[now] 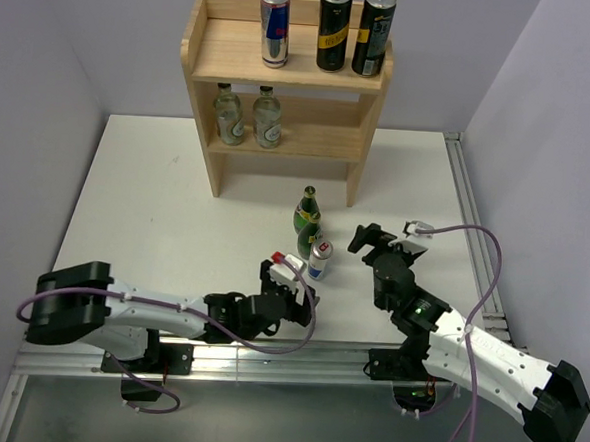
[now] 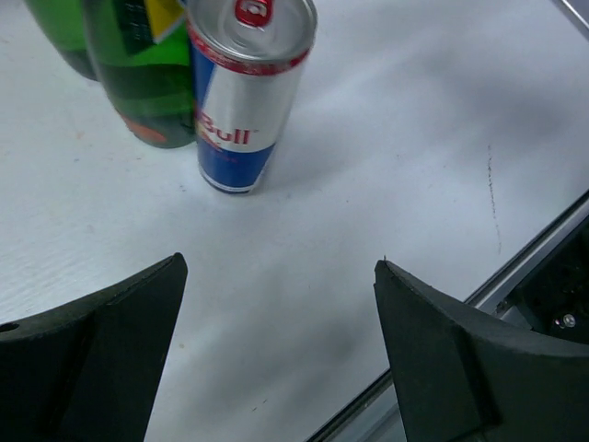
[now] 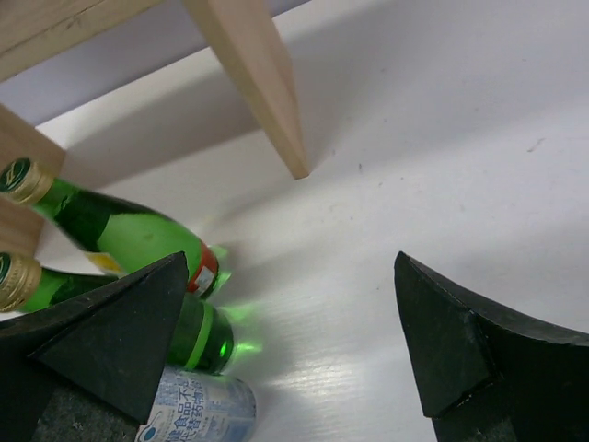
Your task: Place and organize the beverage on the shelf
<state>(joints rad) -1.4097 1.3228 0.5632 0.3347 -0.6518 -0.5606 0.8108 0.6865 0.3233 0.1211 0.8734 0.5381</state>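
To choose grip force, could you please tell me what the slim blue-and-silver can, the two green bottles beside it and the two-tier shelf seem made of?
Slim blue-and-silver can: likely aluminium, glossy print; bare metallic lid with pull tab.
Two green bottles: probably glass, translucent; green light falls through onto the white table.
Two-tier shelf: pale unpainted wood, matt; faint grain shows.

Shelf holds three cans, two bottles; green bottles, can on table.
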